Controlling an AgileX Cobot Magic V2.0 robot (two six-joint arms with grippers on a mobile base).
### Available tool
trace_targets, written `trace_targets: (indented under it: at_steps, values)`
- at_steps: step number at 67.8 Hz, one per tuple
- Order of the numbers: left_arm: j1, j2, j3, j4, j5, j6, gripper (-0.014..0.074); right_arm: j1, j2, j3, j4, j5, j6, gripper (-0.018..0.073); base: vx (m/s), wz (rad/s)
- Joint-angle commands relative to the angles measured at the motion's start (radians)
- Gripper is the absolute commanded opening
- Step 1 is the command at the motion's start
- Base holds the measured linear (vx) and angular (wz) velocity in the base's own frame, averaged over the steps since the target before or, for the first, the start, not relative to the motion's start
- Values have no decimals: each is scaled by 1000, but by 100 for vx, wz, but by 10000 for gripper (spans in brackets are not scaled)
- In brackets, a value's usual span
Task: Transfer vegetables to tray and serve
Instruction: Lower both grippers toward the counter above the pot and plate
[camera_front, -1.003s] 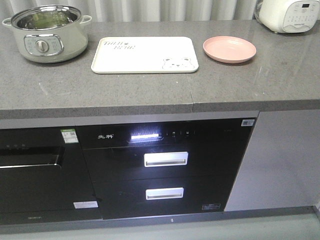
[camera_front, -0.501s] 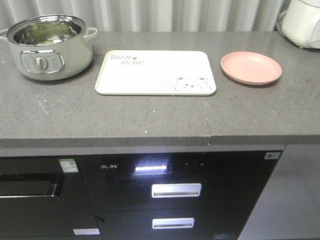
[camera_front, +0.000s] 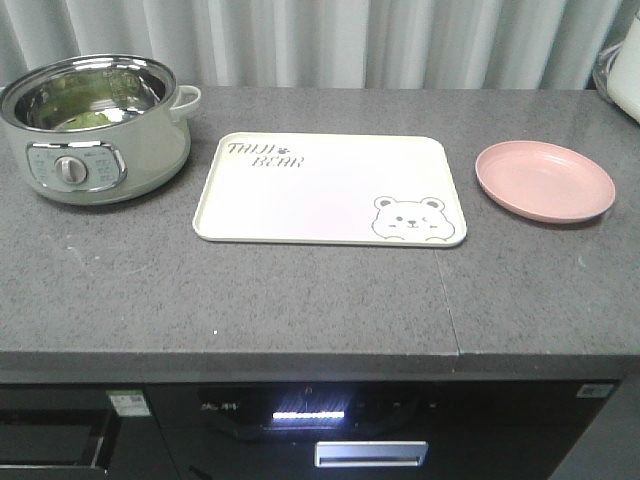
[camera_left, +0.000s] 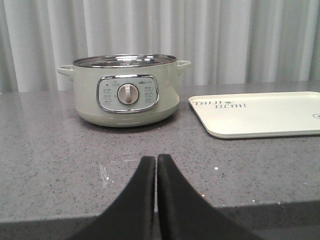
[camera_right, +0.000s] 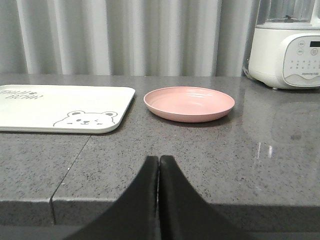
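Pointing across the grey countertop (camera_left: 50, 167) from its near edge, both grippers low and level with the stone.

Left gripper (camera_left: 156, 160): black fingers pressed tip to tip, nothing between them. Straight ahead and slightly to its left, well apart from the tips, a pale green electric pot (camera_left: 125, 92), dial panel facing the fingers. Ahead and to its right, one corner of the cream tray (camera_left: 260, 115), grey lettering at that corner.

Right gripper (camera_right: 159, 161): closed the same way, tip against tip, holding nothing. Ahead and a little to its right, the pink plate (camera_right: 189, 103), flat on the stone. Ahead and to its left, the tray's bear corner, near the plate but apart from it. Farther off to its right, a white appliance (camera_right: 287, 50) against the pale curtain (camera_right: 125, 35).

From the front view, tray lying between pot and plate. Vegetables (camera_front: 92, 117): only a dim green patch low inside the pot's steel bowl, too reflective to make out as a leaf.
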Motion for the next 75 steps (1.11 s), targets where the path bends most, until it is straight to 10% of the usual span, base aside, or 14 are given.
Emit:
trace_targets:
  at_steps: [1,75]
  values:
    - [2,-15,10,-9,-73,-5,-6,-6,-2,7,-7,-75,-3,-8,19,0]
    - [2,-15,10,-9,-73,-5,-6,-6,-2,7,-7,-74,-3,-8,11,0]
